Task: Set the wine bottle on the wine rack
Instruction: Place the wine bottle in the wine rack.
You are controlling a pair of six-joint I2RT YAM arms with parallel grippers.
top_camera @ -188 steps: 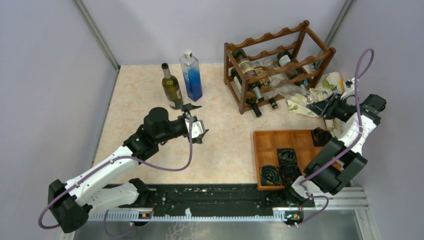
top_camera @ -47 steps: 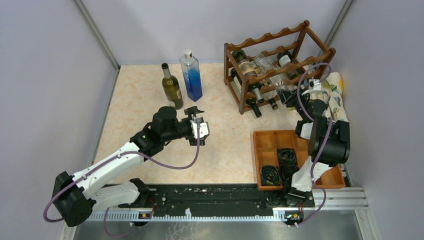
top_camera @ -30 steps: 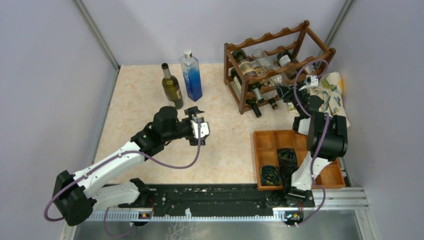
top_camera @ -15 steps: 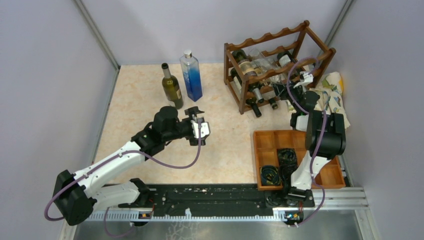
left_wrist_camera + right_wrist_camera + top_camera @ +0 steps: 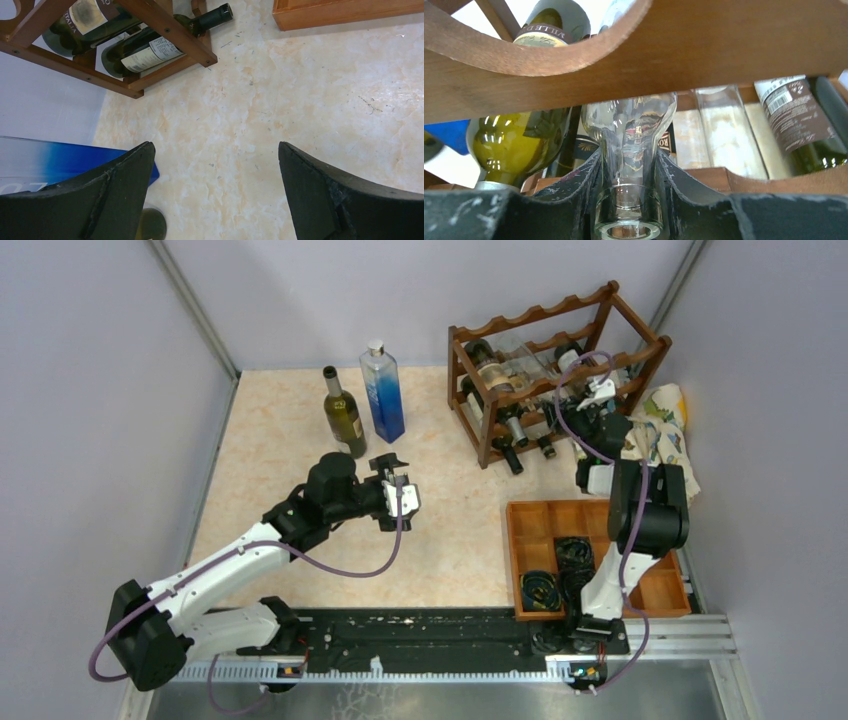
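Two end effectors: the right end effector [image 5: 629, 170] grips the neck of the clear wine bottle [image 5: 630, 125], whose body is inside the wine rack [image 5: 724, 45] below a wavy rail; the left end effector [image 5: 215, 146] hangs wide open, empty, above the bench [image 5: 310, 100].

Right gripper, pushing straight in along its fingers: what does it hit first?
Probably the wine rack rail just beyond the fingers. The right gripper is shut on the clear bottle, which leads under the upper rail. Depth is unclear.
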